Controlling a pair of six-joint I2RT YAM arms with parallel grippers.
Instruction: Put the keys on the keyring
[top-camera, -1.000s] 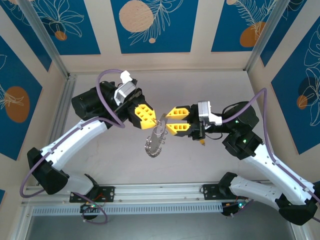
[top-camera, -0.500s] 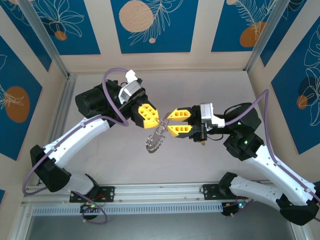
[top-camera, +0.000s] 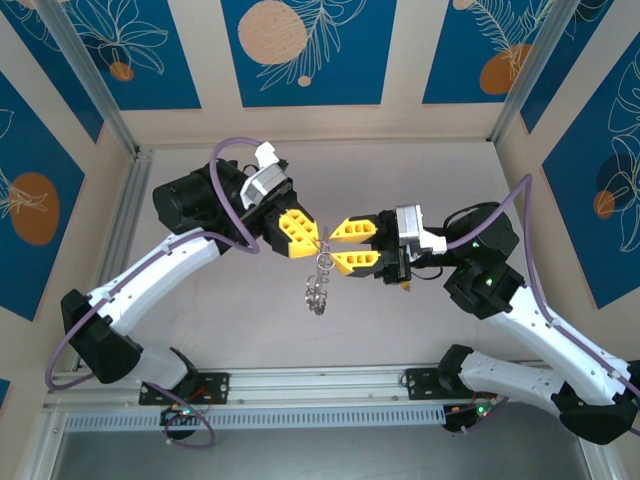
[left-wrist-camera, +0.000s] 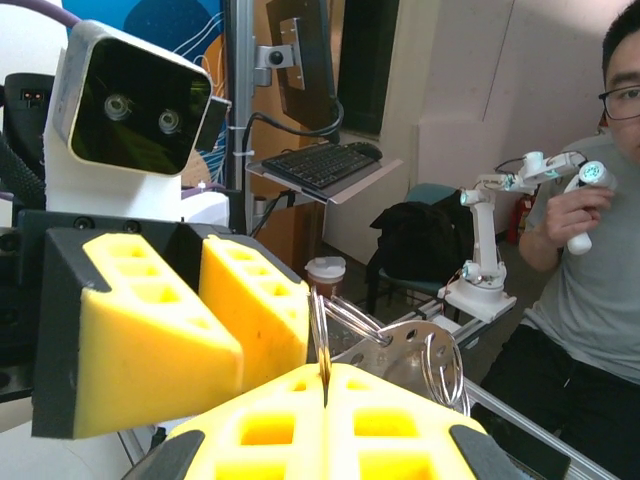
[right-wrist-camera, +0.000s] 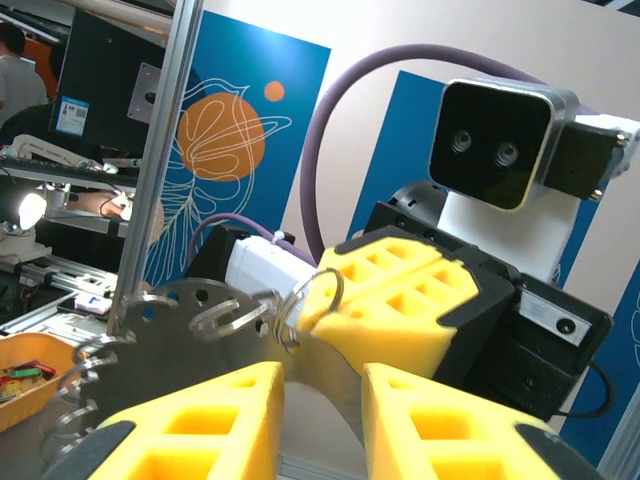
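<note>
The keyring (top-camera: 319, 285) hangs in the air at mid-table, edge-on to the top view, a grey metal piece with holes and small silvery rings along its edge (left-wrist-camera: 425, 350). My left gripper (top-camera: 312, 238) is shut on a thin split ring (left-wrist-camera: 321, 335) at its top; the pads (left-wrist-camera: 390, 400) meet around the wire. My right gripper (top-camera: 340, 245) faces it from the right, open, its fingers (right-wrist-camera: 215, 405) apart just below the ring (right-wrist-camera: 310, 295). A tiny orange spot (top-camera: 405, 287) sits under the right wrist; I cannot tell if it is the key.
The grey tabletop (top-camera: 400, 170) is walled by beige panels with blue prints, and aluminium posts (top-camera: 120, 215) stand at the left and right. A metal rail (top-camera: 320, 385) runs along the near edge between the arm bases.
The keyring has swung from a tilted, broad-side pose to hanging straight down, edge-on. The left gripper shifted slightly right; the right gripper barely moved.
</note>
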